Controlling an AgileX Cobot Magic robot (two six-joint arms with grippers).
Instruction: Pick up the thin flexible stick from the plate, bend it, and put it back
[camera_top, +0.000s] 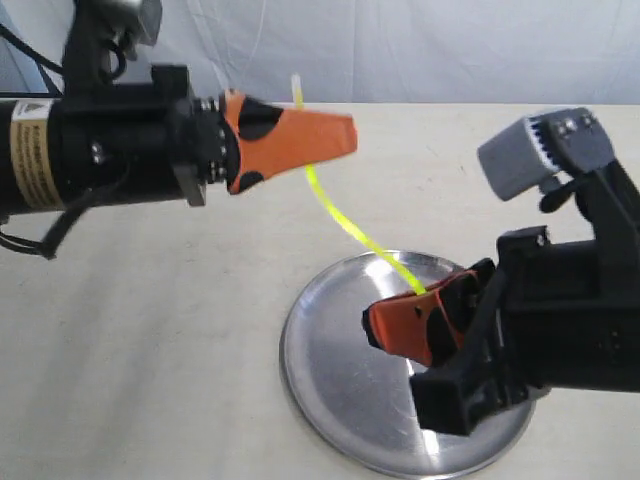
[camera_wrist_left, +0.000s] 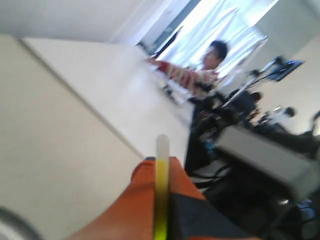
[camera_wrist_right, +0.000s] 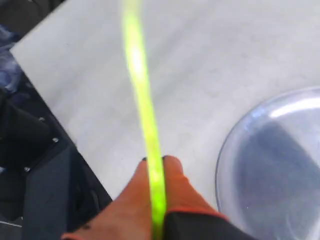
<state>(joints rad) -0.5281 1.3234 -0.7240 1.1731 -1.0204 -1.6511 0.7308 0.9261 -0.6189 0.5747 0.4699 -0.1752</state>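
The thin flexible stick (camera_top: 345, 225) is up in the air, bowed in a gentle curve between the two arms! Below lies the pale bench (camera_top: 150, 350), carrying the shiny plate (camera_top: 340, 380). The left pincer (camera_top: 345, 135) is clenched on the stick's upper end, and the right pincer (camera_top: 395, 320), over the plate, grasps the lower end. The wrist views are blurry, but the strand seems pinched between orange fingers

Even, bright light fills the exterior view; a white glare streak marks the plate (camera_top: 330, 385) at lower right. The left wrist view is smeared, its background overexposed. The right wrist view shows the stick (camera_wrist_right: 145, 115) glowing and defocused.
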